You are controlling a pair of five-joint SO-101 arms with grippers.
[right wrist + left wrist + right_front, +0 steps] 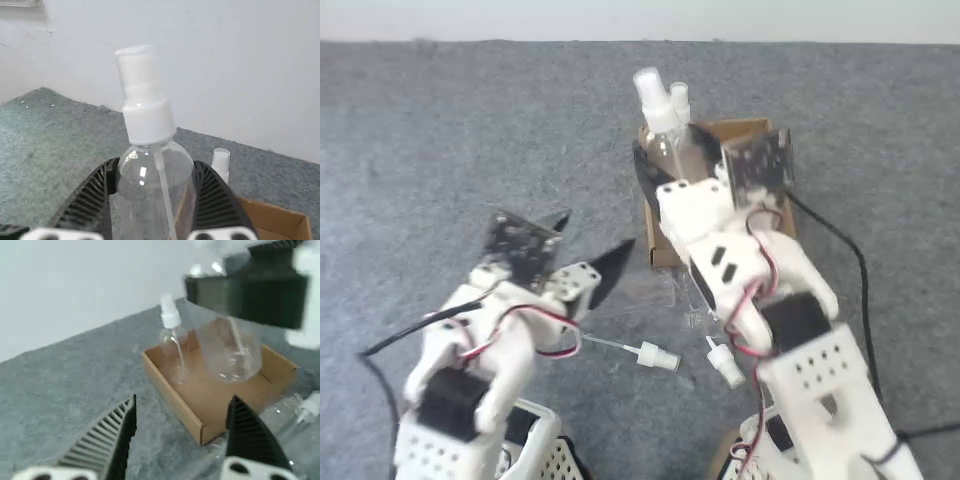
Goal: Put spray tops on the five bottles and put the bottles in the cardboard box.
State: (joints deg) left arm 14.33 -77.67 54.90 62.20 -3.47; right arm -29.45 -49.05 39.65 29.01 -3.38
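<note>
Two bottles with spray tops fitted are at the cardboard box [172, 402]. We note the first, the held bottle [145, 175], upright and clamped at its shoulder between the ribbed black fingers [95, 200] of the right tool [156, 192]; its white spray top [145, 107] stands above the fingers. In the left wrist view this bottle is over the box interior. We cannot tell whether its base touches the box floor.

The second bottle [173, 350] stands upright inside the box, near the far corner, just beside the held one.

We see the left tool [182, 435] with its fingers well apart and gripping nothing. It is over the grey surface [440, 130], on the near side of the box and apart from it.

More than one clear bottle [286, 409] lies on its side on the surface, just beside the box wall. We cannot tell whether they are capped.

Two loose spray tops lie nearer the arm bases: the spray top with tube [658, 356], its thin tube pointing toward the left arm, and another spray top [725, 364] near the right arm.
</note>
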